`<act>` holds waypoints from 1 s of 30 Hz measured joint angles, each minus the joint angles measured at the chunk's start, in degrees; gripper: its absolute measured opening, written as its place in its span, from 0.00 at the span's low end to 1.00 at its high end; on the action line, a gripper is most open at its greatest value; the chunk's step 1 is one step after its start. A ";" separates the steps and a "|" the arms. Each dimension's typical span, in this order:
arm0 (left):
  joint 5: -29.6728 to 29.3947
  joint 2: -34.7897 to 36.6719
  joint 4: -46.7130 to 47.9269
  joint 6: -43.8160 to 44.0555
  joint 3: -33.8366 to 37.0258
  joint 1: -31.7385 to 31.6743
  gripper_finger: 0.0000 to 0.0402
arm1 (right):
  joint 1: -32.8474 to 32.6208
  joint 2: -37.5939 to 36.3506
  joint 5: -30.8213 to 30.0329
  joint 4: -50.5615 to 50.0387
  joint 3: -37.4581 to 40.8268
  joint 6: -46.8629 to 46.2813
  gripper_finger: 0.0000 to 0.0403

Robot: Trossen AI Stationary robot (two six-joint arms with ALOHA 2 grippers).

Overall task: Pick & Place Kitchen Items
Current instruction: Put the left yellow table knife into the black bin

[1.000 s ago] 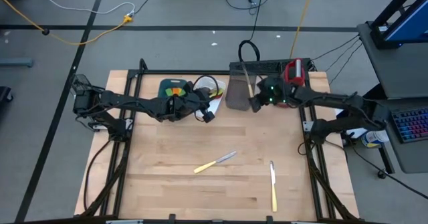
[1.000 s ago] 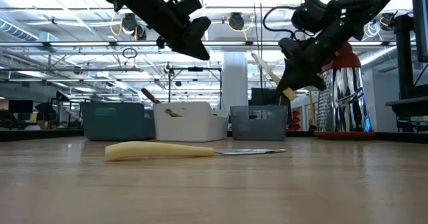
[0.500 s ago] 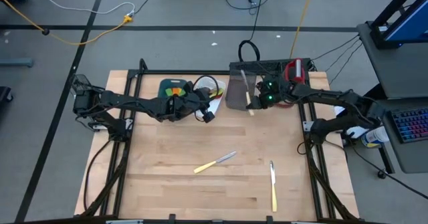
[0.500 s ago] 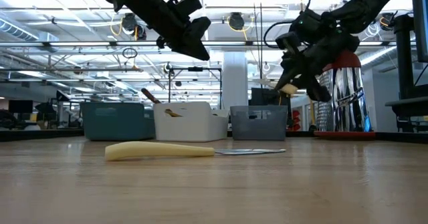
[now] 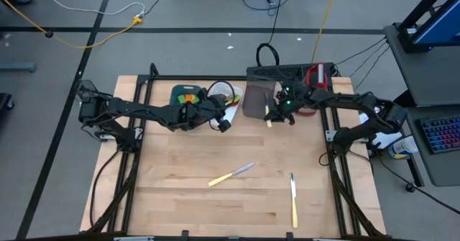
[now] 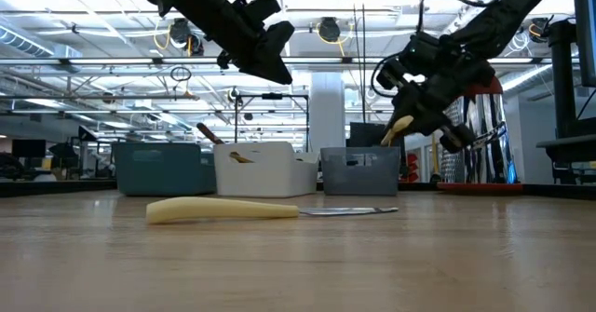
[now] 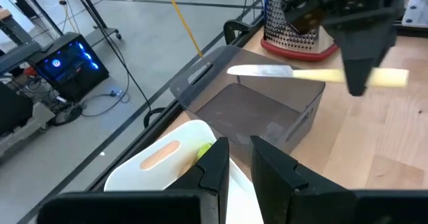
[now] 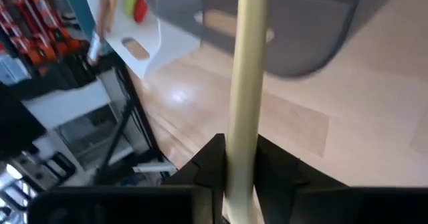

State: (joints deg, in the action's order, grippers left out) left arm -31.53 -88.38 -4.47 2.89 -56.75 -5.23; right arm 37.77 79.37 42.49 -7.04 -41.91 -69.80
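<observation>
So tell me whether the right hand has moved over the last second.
Yes. The right hand, shut on the pale-handled knife, shifted down in the high view, near the grey-brown rectangular tray.

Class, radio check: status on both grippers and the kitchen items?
Right gripper shut on pale-handled knife, above grey-brown rectangular tray. Left gripper empty, near white tray. Two pale-handled knives on table. Nothing obstructing.

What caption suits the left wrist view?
Right gripper holds a pale-handled knife level over the grey-brown rectangular tray.
</observation>
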 joint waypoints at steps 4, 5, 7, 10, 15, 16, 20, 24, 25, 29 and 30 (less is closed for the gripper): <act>0.00 -0.02 0.00 0.16 0.00 0.00 0.16 | 2.14 0.02 -0.18 0.67 0.00 -1.54 0.18; 0.00 -0.01 0.00 0.14 0.00 0.00 0.16 | 2.65 0.00 -0.17 1.09 0.00 -1.98 0.19; 0.00 0.00 0.00 0.14 0.00 0.00 0.16 | 3.44 0.00 -0.18 2.03 0.00 -1.94 0.21; 0.00 -0.01 0.00 0.14 0.00 0.00 0.16 | 4.28 0.00 -0.18 2.67 0.00 -1.60 0.24; 0.00 -0.02 0.00 0.14 0.00 0.00 0.16 | 5.34 0.00 -0.31 2.55 0.00 1.24 0.28; 0.00 -0.01 0.00 0.14 0.00 0.00 0.16 | 5.46 0.00 -0.44 2.55 0.00 2.09 0.28; 0.02 -0.02 0.00 0.14 -0.02 0.00 0.16 | 6.29 0.00 -1.91 2.60 0.00 7.40 0.30; 0.02 0.00 0.00 0.16 -0.02 0.00 0.16 | 6.85 0.00 -5.06 2.57 0.00 12.90 0.32; 0.00 -0.02 0.00 0.19 -0.02 0.00 0.16 | 7.02 0.00 -5.15 2.57 0.00 14.11 0.33; 0.02 0.00 0.00 0.20 -0.02 0.00 0.16 | 7.61 -0.13 -5.01 2.56 0.00 20.11 0.35; 0.02 -0.01 0.00 0.27 -0.02 0.00 0.16 | 7.68 -0.21 -5.00 2.57 0.00 22.03 0.35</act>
State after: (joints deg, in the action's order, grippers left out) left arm -31.51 -88.38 -4.47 3.16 -56.77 -5.23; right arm 45.45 79.17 37.48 -4.48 -41.91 -47.77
